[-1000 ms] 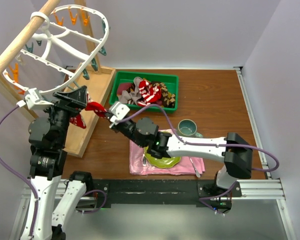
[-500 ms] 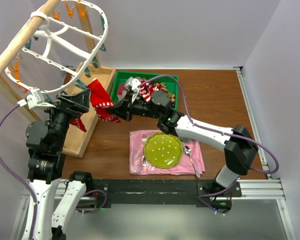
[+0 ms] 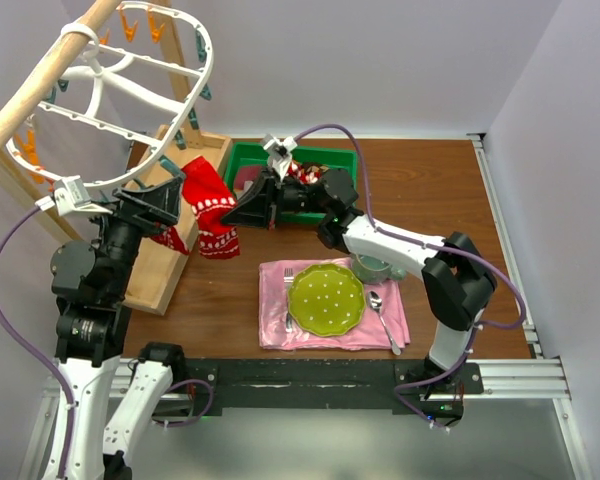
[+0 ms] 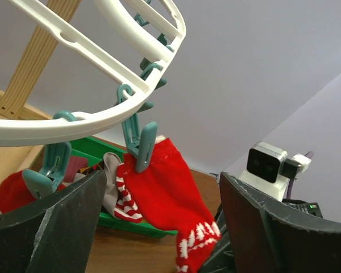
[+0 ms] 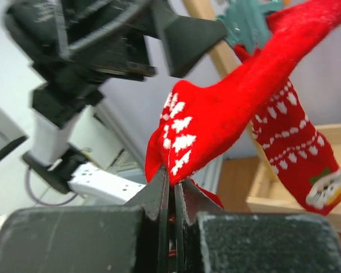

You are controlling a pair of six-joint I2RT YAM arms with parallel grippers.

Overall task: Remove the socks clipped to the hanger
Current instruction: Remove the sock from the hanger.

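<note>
The white hanger (image 3: 185, 120) hangs from a wooden pole at the back left. One of its teal clips (image 4: 139, 145) pinches the top of a red sock with white snowflakes (image 4: 162, 196). My right gripper (image 5: 171, 183) is shut on that sock's lower end (image 3: 212, 205), just right of the rack. My left gripper (image 4: 159, 227) is open, its fingers (image 4: 51, 227) standing on either side of the hanging sock without touching it. A second red sock with a Santa figure (image 5: 298, 151) hangs behind. More socks (image 3: 305, 185) lie in the green bin.
The green bin (image 3: 242, 158) sits at the back centre. The wooden rack base (image 3: 170, 265) stands on the left. Near the front lies a pink napkin (image 3: 275, 325) with a green plate (image 3: 326, 298), fork, spoon, and a mug (image 3: 372, 266) behind it.
My right gripper has turned mostly in place while keeping its grip on the red sock's lower end. The hanger has rocked slightly. The left gripper stays open.
</note>
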